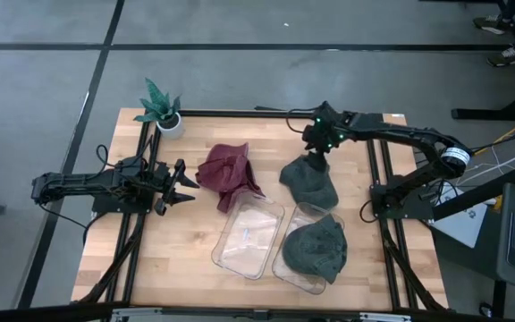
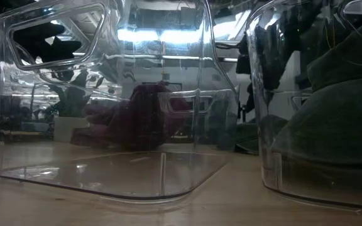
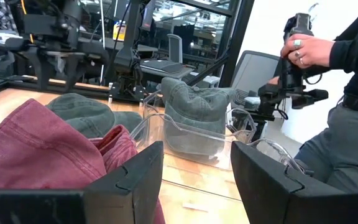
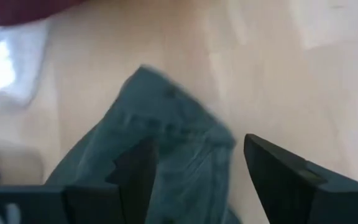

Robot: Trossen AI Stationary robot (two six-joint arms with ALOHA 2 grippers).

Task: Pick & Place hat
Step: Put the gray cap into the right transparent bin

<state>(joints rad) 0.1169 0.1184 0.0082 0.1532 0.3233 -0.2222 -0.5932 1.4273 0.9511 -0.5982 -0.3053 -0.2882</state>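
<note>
A dark green hat (image 1: 309, 183) lies flat on the table right of centre. My right gripper (image 1: 317, 154) is over its far edge, open and pointing down. In the right wrist view the hat (image 4: 166, 143) shows between and below the open gripper (image 4: 197, 146). A maroon hat (image 1: 229, 174) lies crumpled left of it. My left gripper (image 1: 186, 183) waits open at the table's left, pointing level at the maroon hat (image 3: 42, 149). A second green hat (image 1: 316, 249) sits in the right clear bin. My right gripper comes from above, pointing down, with its open fingers (image 4: 135, 168) on either side of the green hat's far edge (image 4: 185, 118). I cannot tell whether they touch the cloth. The hat lies on the table.
Two clear bins stand at the near edge: an empty one (image 1: 249, 237) and the one with the green hat (image 2: 338, 125). A potted plant (image 1: 161, 109) stands at the far left corner. A person (image 3: 347, 93) stands at the table's near side, one hand on a device.
</note>
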